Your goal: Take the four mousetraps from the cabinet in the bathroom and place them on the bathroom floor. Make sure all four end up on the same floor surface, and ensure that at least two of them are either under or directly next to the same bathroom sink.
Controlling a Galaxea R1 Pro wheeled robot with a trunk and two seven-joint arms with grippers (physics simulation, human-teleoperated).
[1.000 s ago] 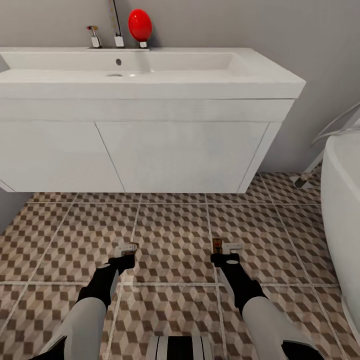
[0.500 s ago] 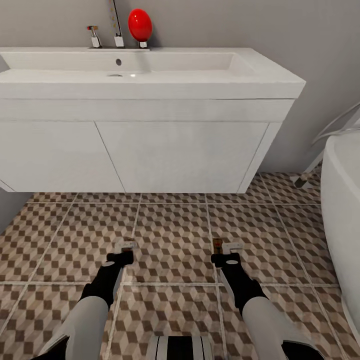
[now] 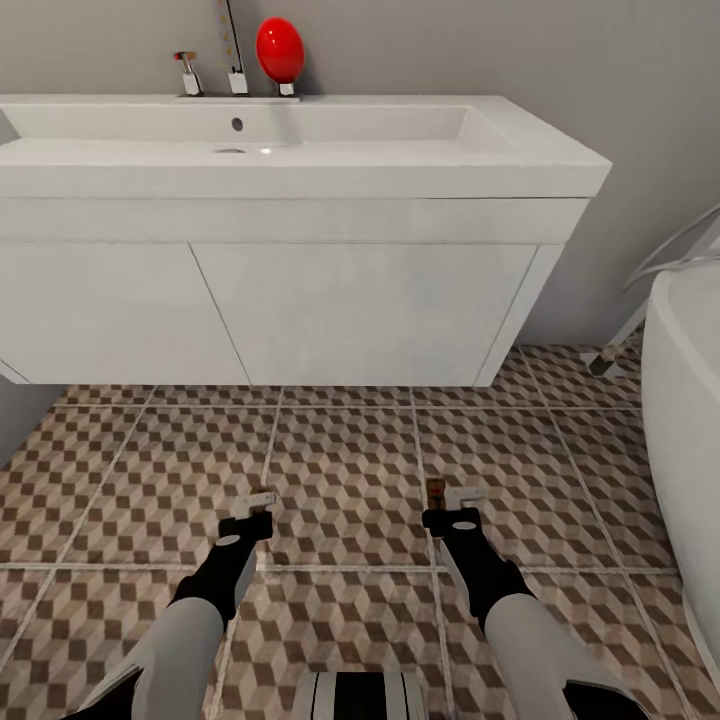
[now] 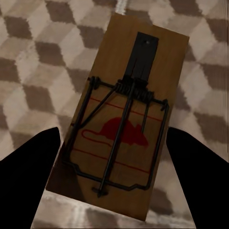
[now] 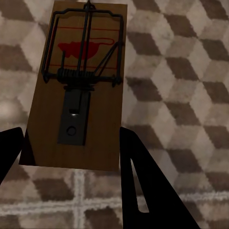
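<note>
Head view: I see both arms low over the tiled floor in front of the sink. Left gripper and right gripper each sit at a mousetrap; bathtub at the right.
Left wrist view: left mousetrap lies flat on the tiles; fingers spread wide, clear of the board, released.
Right wrist view: right mousetrap between the fingers; I can't tell if they clamp it.

Tan mousetrap with red mouse print; brown-beige cube-patterned floor.
</note>
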